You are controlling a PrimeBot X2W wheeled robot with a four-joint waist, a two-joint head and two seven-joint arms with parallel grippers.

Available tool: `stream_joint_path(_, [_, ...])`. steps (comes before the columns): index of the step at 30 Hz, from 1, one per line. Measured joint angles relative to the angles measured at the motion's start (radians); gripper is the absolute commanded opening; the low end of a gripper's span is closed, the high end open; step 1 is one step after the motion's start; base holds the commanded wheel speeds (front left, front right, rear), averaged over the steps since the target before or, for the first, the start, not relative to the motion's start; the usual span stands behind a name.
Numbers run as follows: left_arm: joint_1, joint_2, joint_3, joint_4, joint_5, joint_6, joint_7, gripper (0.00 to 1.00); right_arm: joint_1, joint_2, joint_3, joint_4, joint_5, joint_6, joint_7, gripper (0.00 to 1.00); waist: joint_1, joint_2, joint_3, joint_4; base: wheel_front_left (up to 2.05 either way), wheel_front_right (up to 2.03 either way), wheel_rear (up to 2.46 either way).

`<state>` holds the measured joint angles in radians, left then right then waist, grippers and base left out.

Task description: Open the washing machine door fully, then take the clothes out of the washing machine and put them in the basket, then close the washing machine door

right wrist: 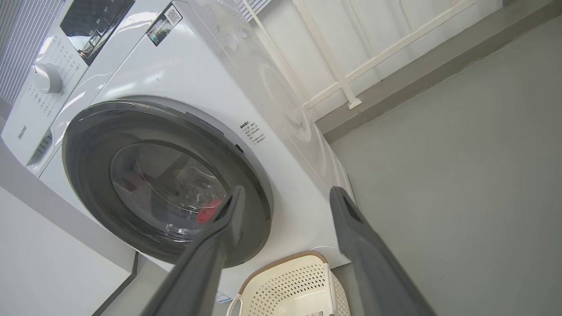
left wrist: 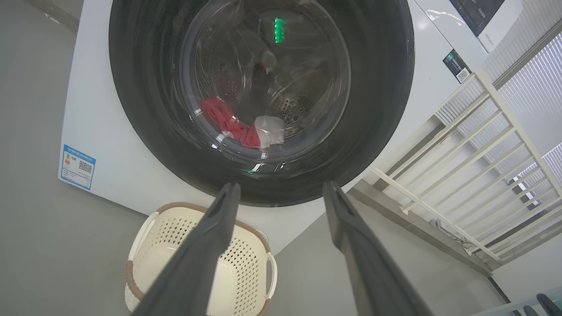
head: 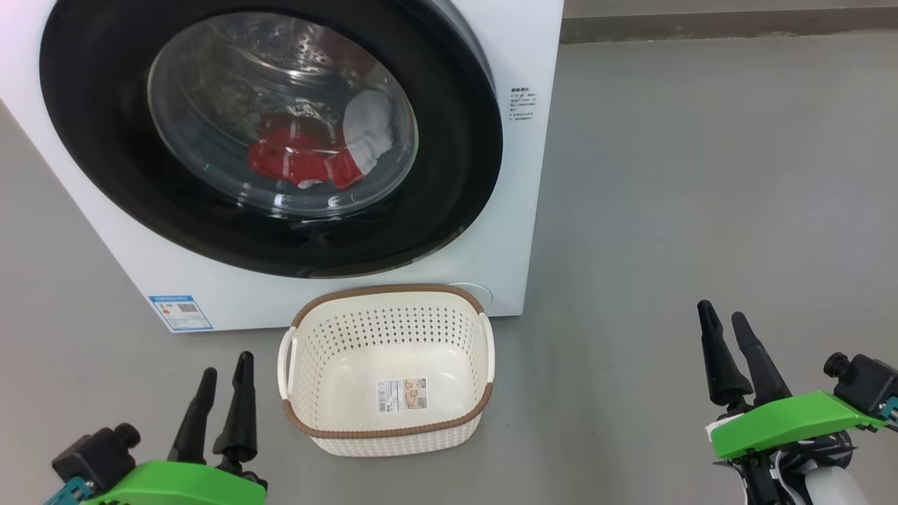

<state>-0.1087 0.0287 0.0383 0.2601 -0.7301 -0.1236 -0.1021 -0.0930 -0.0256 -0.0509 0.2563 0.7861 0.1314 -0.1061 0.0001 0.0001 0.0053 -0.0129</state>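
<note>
The white washing machine [head: 512, 231] fills the upper left of the head view. Its door [head: 449, 175], round with a glossy black rim, lies flat against the front. Behind the glass, red and white clothes [head: 309, 158] rest low in the drum. The cream basket [head: 386, 308] with a brown rim stands on the floor right before the machine, holding nothing. My left gripper [head: 224, 363] hovers open at the lower left, just left of the basket. At the lower right, my right gripper [head: 722, 313] is open and well clear of the basket. Both hold nothing.
Grey floor [head: 701, 175] spreads to the right of the machine. A white railing [left wrist: 483, 153] stands beside the machine in the left wrist view. A low grey kerb [head: 729, 24] runs along the back wall.
</note>
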Motion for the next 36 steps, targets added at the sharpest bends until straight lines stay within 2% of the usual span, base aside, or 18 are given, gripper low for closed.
stream_joint_path(36, [-0.064,0.0,-0.004,-0.016,0.432,-0.001,-0.107,1.0,-0.055,-0.01,0.03,-0.048,-0.394,0.0,-0.103,1.0,0.0,0.0,0.017,-0.011,0.0,0.0,0.0])
